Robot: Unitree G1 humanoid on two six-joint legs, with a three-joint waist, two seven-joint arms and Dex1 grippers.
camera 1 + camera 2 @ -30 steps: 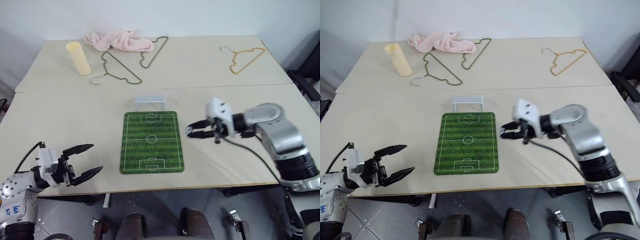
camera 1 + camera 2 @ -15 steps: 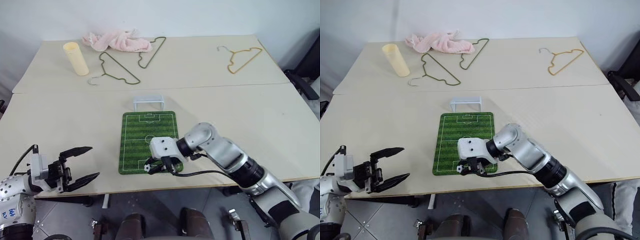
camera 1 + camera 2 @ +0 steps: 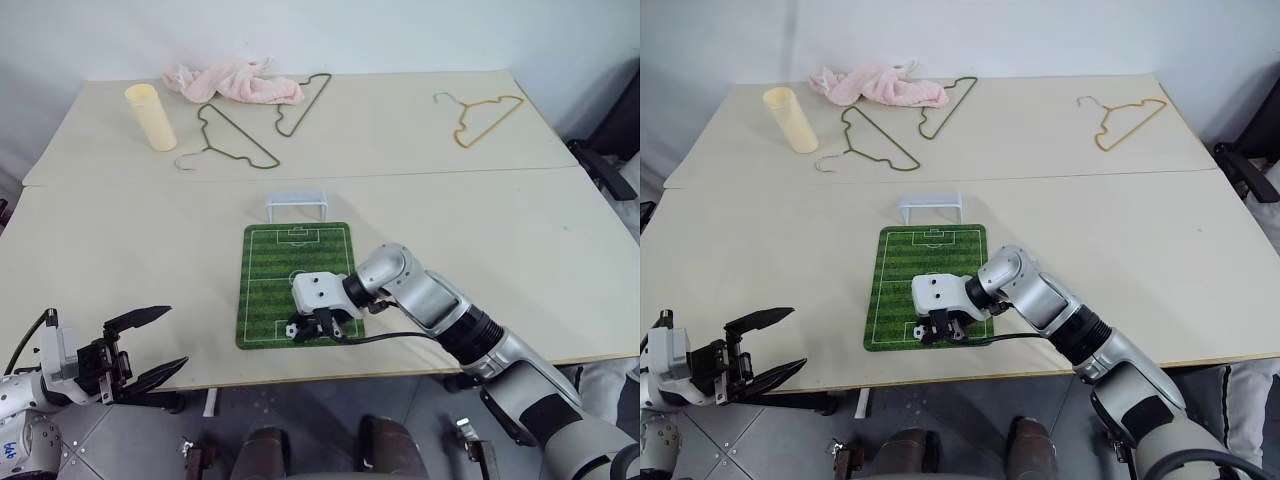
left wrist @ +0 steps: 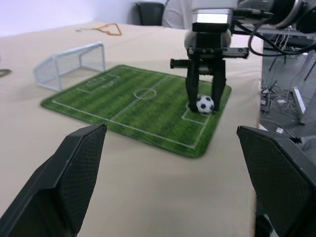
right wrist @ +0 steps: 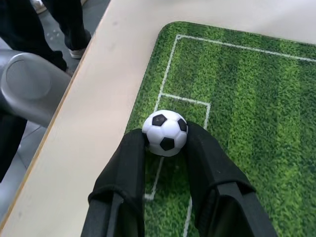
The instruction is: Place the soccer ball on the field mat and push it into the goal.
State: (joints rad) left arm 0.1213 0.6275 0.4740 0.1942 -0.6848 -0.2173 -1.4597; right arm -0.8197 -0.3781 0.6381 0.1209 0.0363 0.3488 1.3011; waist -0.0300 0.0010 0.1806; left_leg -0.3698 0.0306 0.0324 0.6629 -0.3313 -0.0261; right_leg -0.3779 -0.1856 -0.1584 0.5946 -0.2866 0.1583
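Note:
The soccer ball [image 5: 165,132], white with black patches, sits between the two black fingers of my right gripper [image 3: 296,330], which is shut on it. The ball [image 4: 205,104] hangs at or just above the surface of the field mat [image 3: 300,262], over the penalty box at the mat's near end. The green striped mat lies in the middle of the table. The small white goal [image 3: 297,205] stands just beyond the mat's far end, its mouth facing the mat. My left gripper [image 3: 176,336] is open and holds nothing, over the table's near left part.
Two dark wire hangers [image 3: 238,140] and a pink cloth [image 3: 232,80] lie at the back left beside an upright yellow cup [image 3: 150,116]. An orange hanger [image 3: 480,115] lies at the back right. The table's front edge [image 3: 300,378] runs just below the mat.
My right arm swung left and down from beside the mat's right edge to its near end, carrying the ball. My left gripper drew back toward the table's near edge.

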